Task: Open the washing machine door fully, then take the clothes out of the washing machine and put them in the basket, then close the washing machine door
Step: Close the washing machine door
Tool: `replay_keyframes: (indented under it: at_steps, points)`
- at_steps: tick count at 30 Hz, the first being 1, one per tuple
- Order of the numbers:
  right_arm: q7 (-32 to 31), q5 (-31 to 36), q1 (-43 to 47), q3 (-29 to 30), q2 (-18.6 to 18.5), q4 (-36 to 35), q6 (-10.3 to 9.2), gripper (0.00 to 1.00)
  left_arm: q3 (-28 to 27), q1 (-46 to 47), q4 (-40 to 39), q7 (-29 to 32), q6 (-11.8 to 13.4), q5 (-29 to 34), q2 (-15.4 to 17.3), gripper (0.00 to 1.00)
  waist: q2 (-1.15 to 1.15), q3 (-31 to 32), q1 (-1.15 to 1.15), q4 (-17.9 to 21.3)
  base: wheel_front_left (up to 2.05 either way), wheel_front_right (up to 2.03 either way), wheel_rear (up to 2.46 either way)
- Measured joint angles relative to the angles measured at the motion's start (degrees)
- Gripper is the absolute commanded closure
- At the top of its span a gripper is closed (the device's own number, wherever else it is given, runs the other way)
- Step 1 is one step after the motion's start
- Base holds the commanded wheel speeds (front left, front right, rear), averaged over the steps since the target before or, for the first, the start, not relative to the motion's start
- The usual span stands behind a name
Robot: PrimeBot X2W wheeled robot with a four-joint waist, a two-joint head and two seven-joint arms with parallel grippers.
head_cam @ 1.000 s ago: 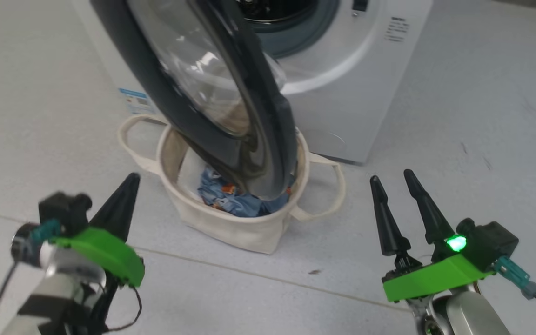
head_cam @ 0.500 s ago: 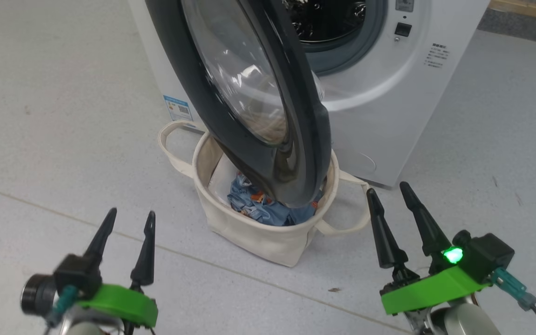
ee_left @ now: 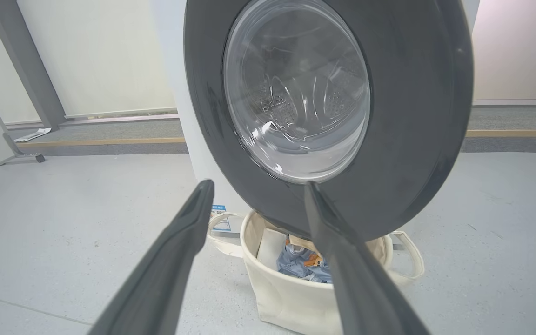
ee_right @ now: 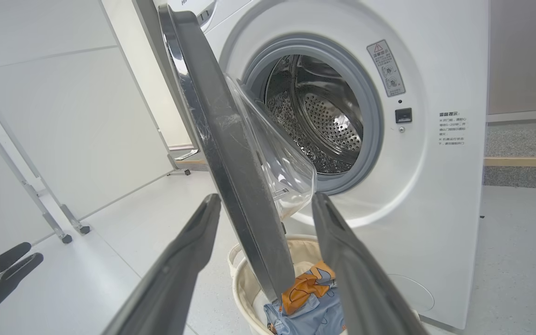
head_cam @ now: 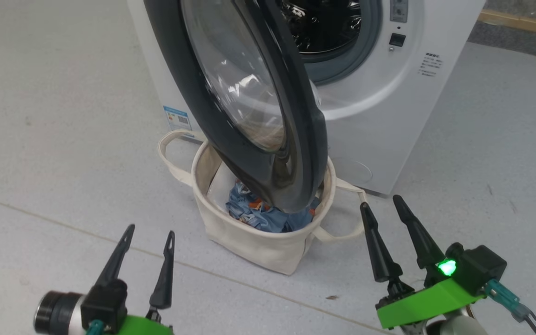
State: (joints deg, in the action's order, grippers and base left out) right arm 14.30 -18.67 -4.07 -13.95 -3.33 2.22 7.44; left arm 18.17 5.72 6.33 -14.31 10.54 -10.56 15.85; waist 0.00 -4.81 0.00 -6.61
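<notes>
Hovering above open grey floor (head_cam: 54, 153) with the left gripper (head_cam: 150, 230) and right gripper (head_cam: 380, 201), both spread wide, gripping nothing, fingers pointing ahead. Standing clear of the basket (head_cam: 249, 244) just beyond and between them, with the clothes (head_cam: 258, 216) bundled inside. Hanging over the basket's mouth: the door (head_cam: 303, 139), swung out edge-on, covering part of it. Farther back, the washing machine (head_cam: 379, 121), drum mouth uncovered, free floor on both sides.

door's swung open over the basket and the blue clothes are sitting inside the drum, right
Not quite. The washing machine door does hang open over the basket, but the clothes lie in the basket, not in the drum. The right wrist view shows them there, just below the door's lower edge.
</notes>
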Motion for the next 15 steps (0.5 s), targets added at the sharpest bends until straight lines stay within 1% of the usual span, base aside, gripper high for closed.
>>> replay_keyframes:
  at_steps: [2, 7, 15]
  points:
    - [0.00, 0.00, 0.00, -0.20, 0.00, -0.02, 0.00, 0.00, -0.69, -0.64, 0.21, 0.00, -0.07, 0.92, -0.41, 0.00, 0.00, 0.14, 0.00, 0.37, 0.00, 0.00, 0.00]
    - [0.00, 0.01, 0.07, -0.25, 0.00, 0.00, 0.00, 0.00, -2.36, -0.91, -0.15, 0.00, -1.83, 1.67, -2.70, 0.00, 0.00, 0.29, 0.00, 0.89, 0.00, 0.00, 0.00]
    - [0.00, 0.02, 0.12, -0.51, 0.00, 0.09, 0.00, 0.00, -4.43, -1.43, -0.27, 0.00, -3.67, 3.00, -4.57, 0.00, 0.00, 0.42, 0.00, 1.23, 0.00, 0.00, 0.00]
